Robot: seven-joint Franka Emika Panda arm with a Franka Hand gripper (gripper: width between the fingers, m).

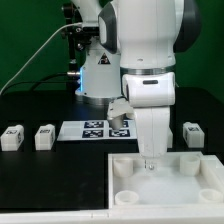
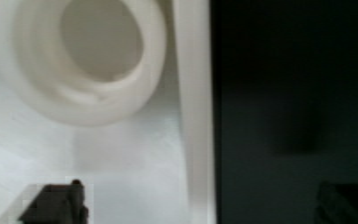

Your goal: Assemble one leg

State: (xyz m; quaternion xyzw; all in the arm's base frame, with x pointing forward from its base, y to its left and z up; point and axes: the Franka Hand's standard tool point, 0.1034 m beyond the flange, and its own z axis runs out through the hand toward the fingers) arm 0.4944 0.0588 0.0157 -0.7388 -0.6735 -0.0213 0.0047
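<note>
The large white tray-like part (image 1: 170,192) with round corner sockets lies at the front, toward the exterior view's right. My gripper (image 1: 150,160) hangs low over its back edge, open and empty. In the wrist view the gripper (image 2: 197,200) straddles the tray's edge (image 2: 190,120): one dark fingertip (image 2: 51,205) is over the white tray, the other over the black table. A round socket (image 2: 87,50) shows close by. Two legs (image 1: 12,136) (image 1: 44,136) stand at the exterior view's left and one leg (image 1: 191,133) at its right. A fourth leg (image 1: 120,115) seems to sit by the arm, partly hidden.
The marker board (image 1: 92,129) lies flat behind the tray, left of the arm. The robot's base and cables (image 1: 90,60) stand at the back. A black table (image 1: 50,180) carries everything, with a green wall behind.
</note>
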